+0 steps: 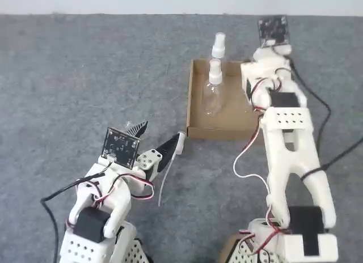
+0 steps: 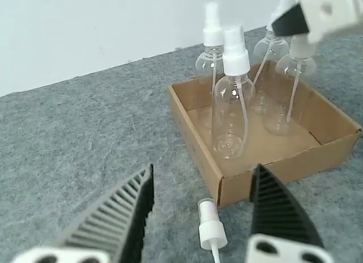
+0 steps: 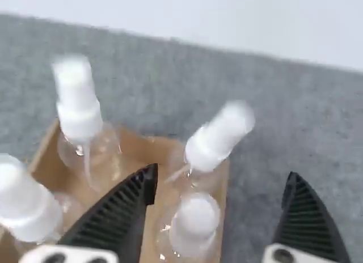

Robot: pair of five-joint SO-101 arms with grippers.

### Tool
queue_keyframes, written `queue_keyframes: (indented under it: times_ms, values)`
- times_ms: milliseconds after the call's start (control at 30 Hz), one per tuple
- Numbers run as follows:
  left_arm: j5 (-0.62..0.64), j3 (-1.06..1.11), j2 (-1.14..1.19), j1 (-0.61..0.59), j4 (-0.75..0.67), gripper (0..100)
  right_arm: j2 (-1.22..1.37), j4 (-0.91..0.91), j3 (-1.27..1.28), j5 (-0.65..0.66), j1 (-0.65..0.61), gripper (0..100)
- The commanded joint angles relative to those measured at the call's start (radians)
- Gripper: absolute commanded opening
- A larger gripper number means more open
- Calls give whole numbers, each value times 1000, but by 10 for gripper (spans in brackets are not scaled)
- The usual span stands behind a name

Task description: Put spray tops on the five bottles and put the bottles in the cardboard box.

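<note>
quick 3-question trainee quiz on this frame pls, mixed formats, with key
1. True or false: the loose spray top lies inside the cardboard box.
2. Pick one. The left gripper is: A) open, with its fingers either side of the loose spray top; B) shut on a bottle; C) shut on the box wall.
3. Fill in: the right gripper hovers open above the capped ___ standing in the box.

Key: 1 false, it lies on the table just outside the box's front wall. 2 A. 3 bottles.
</note>
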Motion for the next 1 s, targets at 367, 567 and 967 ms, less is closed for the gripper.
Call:
queue_keyframes:
  times_ms: [367, 567, 967]
  values:
    - [-5, -200, -2, -287, 86, 219, -297, 364, -135, 14, -243, 286]
    - [-5, -348, 2, -428, 209, 231, -360, 449, -137, 12, -389, 286]
    - [-169, -819, 575, -756, 328, 232, -130, 438, -133, -414, -736, 285]
